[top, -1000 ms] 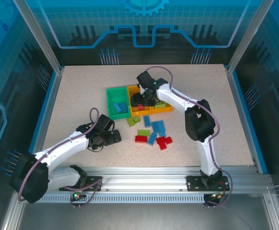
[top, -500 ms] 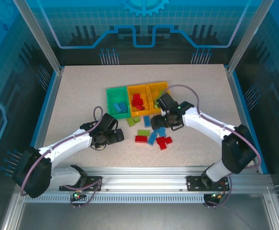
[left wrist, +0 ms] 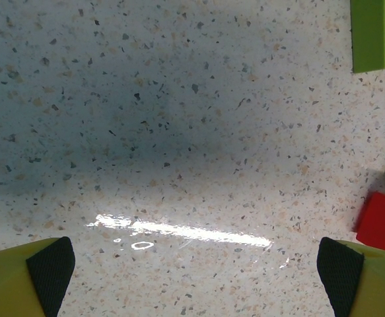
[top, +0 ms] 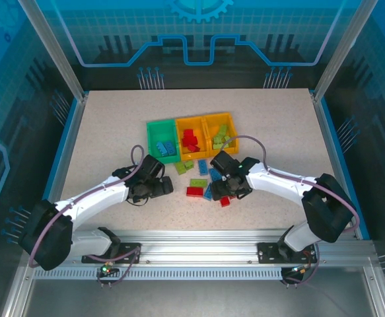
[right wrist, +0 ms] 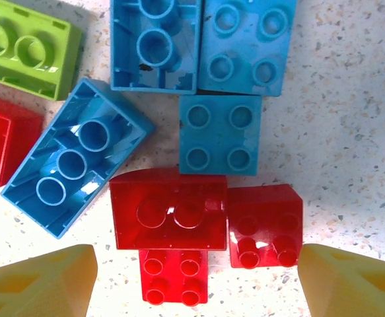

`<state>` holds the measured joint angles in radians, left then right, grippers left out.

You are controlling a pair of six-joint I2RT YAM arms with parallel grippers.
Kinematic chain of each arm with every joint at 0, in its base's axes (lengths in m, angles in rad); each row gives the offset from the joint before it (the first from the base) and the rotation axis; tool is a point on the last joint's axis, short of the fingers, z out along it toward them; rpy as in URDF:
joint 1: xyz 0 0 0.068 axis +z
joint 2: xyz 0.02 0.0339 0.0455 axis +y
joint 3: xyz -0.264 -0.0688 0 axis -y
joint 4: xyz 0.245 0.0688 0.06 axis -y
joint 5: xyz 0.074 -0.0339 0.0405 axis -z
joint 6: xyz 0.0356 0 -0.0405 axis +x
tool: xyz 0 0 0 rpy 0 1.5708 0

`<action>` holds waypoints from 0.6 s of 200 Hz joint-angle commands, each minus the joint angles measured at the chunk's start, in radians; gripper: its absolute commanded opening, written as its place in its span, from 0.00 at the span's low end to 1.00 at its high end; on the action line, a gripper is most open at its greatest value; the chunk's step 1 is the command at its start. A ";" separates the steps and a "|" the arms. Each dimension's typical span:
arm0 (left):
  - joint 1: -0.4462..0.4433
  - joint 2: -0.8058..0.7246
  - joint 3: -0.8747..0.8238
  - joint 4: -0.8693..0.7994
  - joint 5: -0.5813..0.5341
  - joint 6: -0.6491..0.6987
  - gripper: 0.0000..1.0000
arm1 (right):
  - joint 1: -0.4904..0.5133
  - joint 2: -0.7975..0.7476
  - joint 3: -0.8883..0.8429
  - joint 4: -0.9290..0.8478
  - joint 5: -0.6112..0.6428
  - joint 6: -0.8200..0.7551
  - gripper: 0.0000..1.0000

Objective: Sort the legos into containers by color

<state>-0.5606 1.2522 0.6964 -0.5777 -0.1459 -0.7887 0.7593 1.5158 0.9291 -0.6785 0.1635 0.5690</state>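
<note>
Overhead view: three bins stand in a row at mid-surface, touching side to side. The green bin (top: 150,140) on the left holds blue bricks (top: 168,148). The middle orange bin (top: 189,120) holds red bricks (top: 191,140). The right orange bin (top: 234,135) holds lime bricks (top: 220,140).

The loose pile (top: 205,181) lies on the speckled surface (top: 113,119) just in front of the bins, with blue, red and lime pieces mixed together.

Left gripper (top: 169,188): low over the surface, at the left edge of the pile. In the left wrist view the left gripper (left wrist: 192,264) stands wide, one black pad (left wrist: 50,267) in each lower corner, with bare surface between them and nothing held. A lime brick (left wrist: 377,33) shows at top right and a red brick (left wrist: 384,221) at the right edge, both clear of the pads.

Right gripper (top: 224,190): over the right side of the pile, pointing down. In the right wrist view the right gripper (right wrist: 192,284) is spread apart, with a yellow fingertip (right wrist: 40,284) in each lower corner, and grips nothing. Between and just above the tips:
- an upturned red brick (right wrist: 169,208) overlapping a small studs-up red brick (right wrist: 174,277);
- a square red brick (right wrist: 265,224) just beside it on the right.

Above those lies a square blue brick (right wrist: 220,135), studs up. Further up, an upturned blue brick (right wrist: 154,43) touches another studs-up blue one (right wrist: 246,43). A long upturned blue brick (right wrist: 73,155) lies tilted at the left. A lime piece (right wrist: 27,46) is at top left, and a red piece (right wrist: 0,145) is cut by the left edge.
</note>
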 commanded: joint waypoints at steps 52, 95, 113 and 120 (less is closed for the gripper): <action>-0.008 0.013 0.021 -0.012 -0.021 -0.024 0.99 | 0.053 0.115 0.054 -0.027 0.030 0.000 0.73; -0.009 0.013 0.017 -0.012 -0.020 -0.025 0.99 | 0.061 0.140 0.074 -0.042 0.045 0.008 0.65; -0.007 0.014 0.014 -0.009 -0.019 -0.029 0.99 | 0.065 0.156 0.095 -0.069 0.076 0.005 0.57; -0.008 0.015 0.014 -0.008 -0.018 -0.029 0.99 | 0.065 0.163 0.103 -0.079 0.088 0.004 0.54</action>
<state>-0.5606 1.2568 0.6964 -0.5777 -0.1459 -0.7891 0.8059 1.6402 0.9985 -0.7174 0.2100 0.5667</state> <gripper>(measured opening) 0.987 0.585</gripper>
